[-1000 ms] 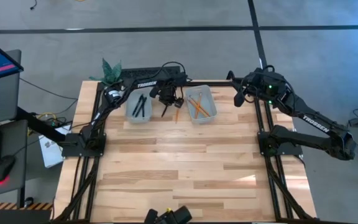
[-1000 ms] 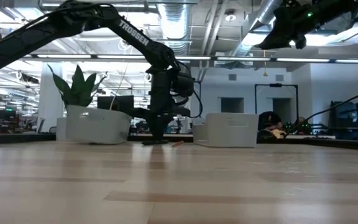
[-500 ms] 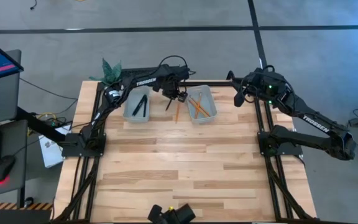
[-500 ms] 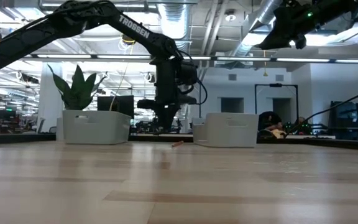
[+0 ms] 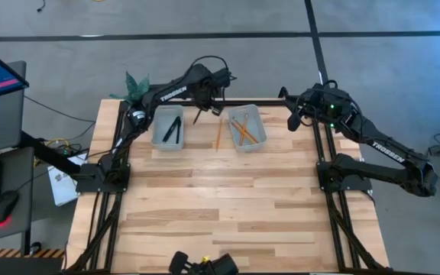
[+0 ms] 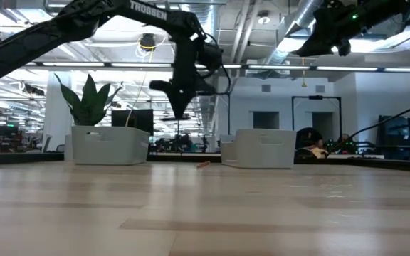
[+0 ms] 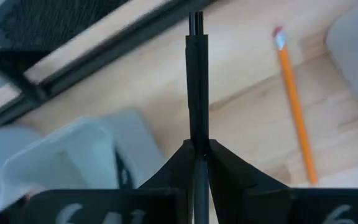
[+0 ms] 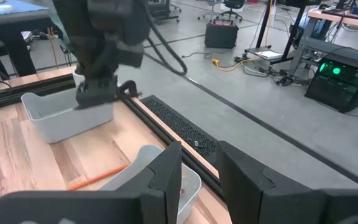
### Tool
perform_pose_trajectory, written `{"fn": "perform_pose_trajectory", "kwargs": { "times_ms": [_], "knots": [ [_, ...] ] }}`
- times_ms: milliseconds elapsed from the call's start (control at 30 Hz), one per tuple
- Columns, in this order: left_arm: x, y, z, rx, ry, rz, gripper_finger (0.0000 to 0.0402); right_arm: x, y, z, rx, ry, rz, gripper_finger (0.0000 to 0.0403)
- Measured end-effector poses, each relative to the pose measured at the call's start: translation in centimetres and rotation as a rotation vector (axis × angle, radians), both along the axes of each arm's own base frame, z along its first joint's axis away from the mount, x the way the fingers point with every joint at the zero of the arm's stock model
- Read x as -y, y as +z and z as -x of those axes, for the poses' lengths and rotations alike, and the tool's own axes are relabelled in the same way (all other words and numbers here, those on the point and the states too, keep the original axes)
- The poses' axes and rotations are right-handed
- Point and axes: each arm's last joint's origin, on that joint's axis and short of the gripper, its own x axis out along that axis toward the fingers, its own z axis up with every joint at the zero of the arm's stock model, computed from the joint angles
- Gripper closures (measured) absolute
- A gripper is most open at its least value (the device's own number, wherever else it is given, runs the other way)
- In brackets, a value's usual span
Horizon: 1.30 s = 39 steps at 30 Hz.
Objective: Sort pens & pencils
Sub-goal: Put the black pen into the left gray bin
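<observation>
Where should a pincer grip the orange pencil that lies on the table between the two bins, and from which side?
Probably the middle of the thin orange wooden pencil, coming straight down from above. It lies flat on the bare wooden table, so only its long sides are free, and the two pale bins beside it leave little room for a sideways approach.

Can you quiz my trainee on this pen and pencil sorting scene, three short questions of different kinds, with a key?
1. True or false: the left gripper is shut on a pen.
2. Multiple choice: where does the lone pencil lie? A) in the left bin B) on the table between the two bins C) in the right gripper
3. Fill in: the right bin holds ____.

Key:
1. True.
2. B; it lies on the table between the left bin and the right bin.
3. Pencils; the right gripper waits empty by the table's far right corner.
</observation>
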Motion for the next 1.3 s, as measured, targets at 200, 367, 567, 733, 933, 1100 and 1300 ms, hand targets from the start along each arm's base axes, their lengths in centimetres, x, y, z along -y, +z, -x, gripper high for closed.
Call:
{"fn": "perform_pose_trajectory", "kwargs": {
  "times_ms": [200,367,567,733,933,1100,1300],
  "knots": [
    [1.0,3.3,1.6,0.038,0.028,-0.044,0.0377,0.0,0.0,0.0,-0.005,0.002,0.006,0.0281],
    [1.5,5.2,2.5,0.067,0.044,-0.100,0.0377,0.0,0.0,0.0,-0.004,0.003,0.006,0.0281],
    [2.0,7.0,3.4,0.099,0.032,-0.126,0.0377,0.0,0.0,0.0,-0.005,0.003,0.006,0.0281],
    [2.3,8.1,4.1,0.110,0.011,-0.152,0.0377,0.0,0.0,0.0,-0.005,0.003,0.006,0.0281],
    [2.4,9.0,4.8,0.128,0.018,-0.169,0.0377,0.0,0.0,0.0,-0.005,0.003,0.006,0.0281],
    [3.4,8.0,6.6,0.057,0.013,-0.124,0.0378,0.0,0.0,0.0,-0.005,0.003,0.006,0.0281],
    [5.3,6.5,10.3,0.007,0.142,-0.113,0.0376,0.0,0.0,0.0,-0.002,0.002,0.011,0.0281]
  ]
}}
